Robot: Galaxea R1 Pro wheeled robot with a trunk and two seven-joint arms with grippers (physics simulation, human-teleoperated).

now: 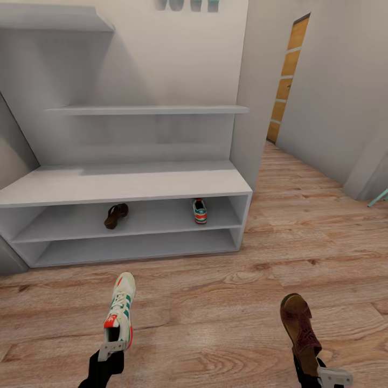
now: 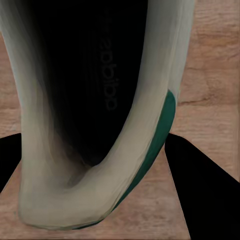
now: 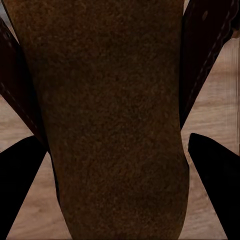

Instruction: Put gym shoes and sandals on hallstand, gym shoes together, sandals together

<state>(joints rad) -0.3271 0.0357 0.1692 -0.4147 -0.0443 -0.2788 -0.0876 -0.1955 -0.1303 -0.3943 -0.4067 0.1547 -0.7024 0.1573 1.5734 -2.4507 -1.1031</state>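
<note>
Head view showed the robot facing the hallstand [image 1: 129, 186] with a shoe in each arm: the left gripper [image 1: 111, 347] had its fingers clamped on the heel of a gym shoe [image 1: 121, 310], toe pointed toward the rack, and the right gripper [image 1: 323, 372] held a brown sandal [image 1: 299, 328] by its heel end in the same way, both carried above the corridor floor [image 1: 226, 302]. Holding each from behind likely served to slide it toe-first into a shelf. The upper open shelf already carried the other sandal [image 1: 116, 215] toward its left and the other gym shoe [image 1: 200, 210] toward its right, well apart, so each carried shoe was on the other side from its mate. Wide room remained between and beside the two shelved shoes, though the bench top's front edge overhung the opening and the right side panel stood close to the shelved sneaker. Left wrist view looked into the sneaker's dark opening [image 2: 95, 85]; right wrist view showed the sandal's insole [image 3: 107, 115] between dark fingers.
</note>
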